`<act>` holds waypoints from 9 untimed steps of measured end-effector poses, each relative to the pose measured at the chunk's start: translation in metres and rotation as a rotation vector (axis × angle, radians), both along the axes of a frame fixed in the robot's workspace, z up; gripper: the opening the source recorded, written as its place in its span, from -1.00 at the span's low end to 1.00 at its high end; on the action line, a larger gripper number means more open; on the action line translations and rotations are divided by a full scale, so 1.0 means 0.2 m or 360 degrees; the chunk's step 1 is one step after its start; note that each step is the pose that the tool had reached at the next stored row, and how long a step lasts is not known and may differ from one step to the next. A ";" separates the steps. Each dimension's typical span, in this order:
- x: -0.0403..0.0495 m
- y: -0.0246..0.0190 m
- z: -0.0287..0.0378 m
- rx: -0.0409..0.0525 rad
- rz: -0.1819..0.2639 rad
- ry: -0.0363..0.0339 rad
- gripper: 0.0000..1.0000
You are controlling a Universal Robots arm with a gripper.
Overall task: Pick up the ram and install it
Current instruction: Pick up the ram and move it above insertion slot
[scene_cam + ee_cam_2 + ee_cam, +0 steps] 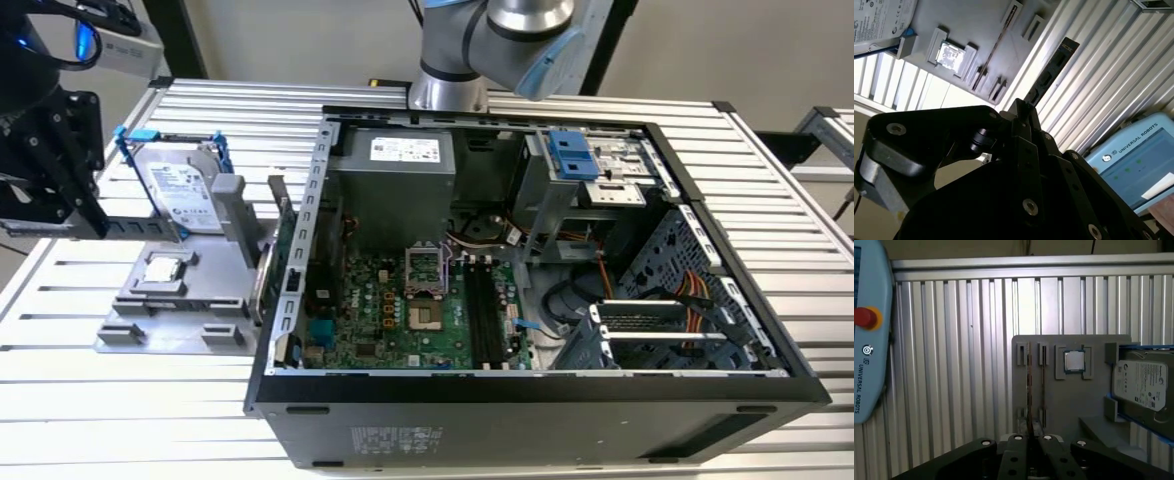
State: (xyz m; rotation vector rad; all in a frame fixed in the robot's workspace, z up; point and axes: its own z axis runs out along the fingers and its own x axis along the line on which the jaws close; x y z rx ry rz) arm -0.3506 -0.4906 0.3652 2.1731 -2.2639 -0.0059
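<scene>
In the second wrist view my gripper is shut on the ram, a thin dark stick that juts out past the fingertips over the ribbed table. The first wrist view shows the ram edge-on as a thin line rising from the gripper, in line with a slot pair of the grey fixture far below. In the exterior view the arm's black wrist end hangs at the left edge, above that fixture. The motherboard's long black slots lie inside the open computer case to its right.
The fixture also carries a silver hard drive in a blue frame and a small square chip. A pale blue teach pendant lies on the ribbed table. Inside the case are a power supply, cables and a drive cage.
</scene>
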 end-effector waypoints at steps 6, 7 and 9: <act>0.000 0.000 0.024 0.0000 0.0000 0.0000 -1.00; 0.001 0.000 0.028 0.0000 0.0000 0.0000 -1.00; 0.001 0.000 0.035 0.0000 0.0000 0.0000 -1.00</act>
